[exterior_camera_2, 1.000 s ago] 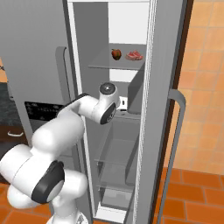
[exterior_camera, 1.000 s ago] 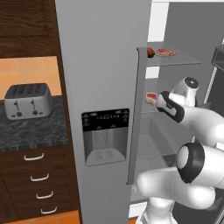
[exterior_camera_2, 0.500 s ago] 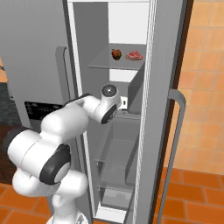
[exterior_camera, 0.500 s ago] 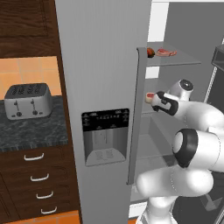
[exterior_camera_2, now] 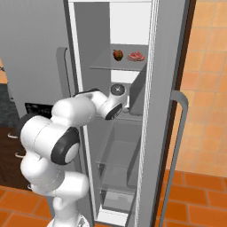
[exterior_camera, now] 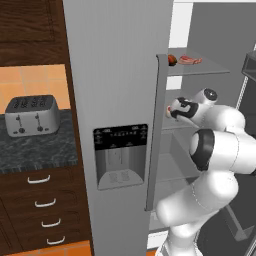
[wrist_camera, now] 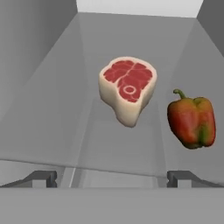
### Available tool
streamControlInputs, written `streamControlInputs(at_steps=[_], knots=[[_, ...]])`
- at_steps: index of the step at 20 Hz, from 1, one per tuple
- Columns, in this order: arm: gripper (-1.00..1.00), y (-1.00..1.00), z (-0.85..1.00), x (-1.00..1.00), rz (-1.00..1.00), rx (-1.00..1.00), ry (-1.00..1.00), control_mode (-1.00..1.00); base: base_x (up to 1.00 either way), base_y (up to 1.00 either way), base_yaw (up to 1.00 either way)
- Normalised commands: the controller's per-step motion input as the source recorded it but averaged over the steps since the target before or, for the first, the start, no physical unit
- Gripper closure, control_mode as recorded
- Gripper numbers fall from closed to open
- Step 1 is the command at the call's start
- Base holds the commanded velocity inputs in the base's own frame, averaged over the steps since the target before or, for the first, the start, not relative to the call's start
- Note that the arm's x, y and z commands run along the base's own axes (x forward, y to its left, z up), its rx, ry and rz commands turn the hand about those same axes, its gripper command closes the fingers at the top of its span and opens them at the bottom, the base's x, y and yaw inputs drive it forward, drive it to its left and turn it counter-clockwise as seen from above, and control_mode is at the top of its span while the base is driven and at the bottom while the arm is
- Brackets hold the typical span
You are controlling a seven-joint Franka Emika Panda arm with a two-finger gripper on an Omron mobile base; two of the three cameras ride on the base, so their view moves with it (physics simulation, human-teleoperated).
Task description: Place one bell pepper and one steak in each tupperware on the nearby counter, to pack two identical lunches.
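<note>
Gripper (wrist_camera: 111,177) tips are seen spread wide apart at the bottom of the hand view, released and grasping nothing, aimed into an open refrigerator (exterior_camera_2: 146,111). Beyond the tips, on a glass shelf (wrist_camera: 57,131) inside the cabinet, a steak (wrist_camera: 127,89) lies toward the middle, its red face and white fat rim turned to the camera. A bell pepper (wrist_camera: 191,121), red shading to orange with a green stem, rests just beside it near the shelf's right edge; the two are close but apart.

In the right base view, the white arm (exterior_camera_2: 84,111) is reached through the open door at mid height, its wrist level with that shelf. Higher up, on the top shelf (exterior_camera_2: 104,66), a second bell pepper (exterior_camera_2: 117,55) and a second steak (exterior_camera_2: 136,56) are set side by side, the pepper nearer the left edge. The same pair is picked out in the left base view set back from the shelf's front edge, pepper (exterior_camera: 171,60) left of steak (exterior_camera: 190,60).

To the left of the refrigerator, a silver toaster (exterior_camera: 31,115) stands on the black marbled counter (exterior_camera: 45,152), above dark wooden drawers (exterior_camera: 42,210) with curved silver handles. An ice and water dispenser (exterior_camera: 121,156) is set in the closed grey door.
</note>
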Motion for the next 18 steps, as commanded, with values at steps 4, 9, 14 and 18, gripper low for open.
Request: streamControlInputs(at_steps=[4,9,14,18], knots=[[-1.00,0.00,-0.19,0.40,0.01,0.00,0.00,-1.00,0.00,0.00,0.00],[-1.00,-0.03,-0.18,0.39,0.02,0.02,0.00,-1.00,0.00,0.00,0.00],[-1.00,-0.11,-0.21,0.36,0.03,0.03,0.00,-1.00,0.00,0.00,0.00],[-1.00,-0.14,-0.25,0.39,0.03,0.03,0.00,-1.00,0.00,0.00,0.00]])
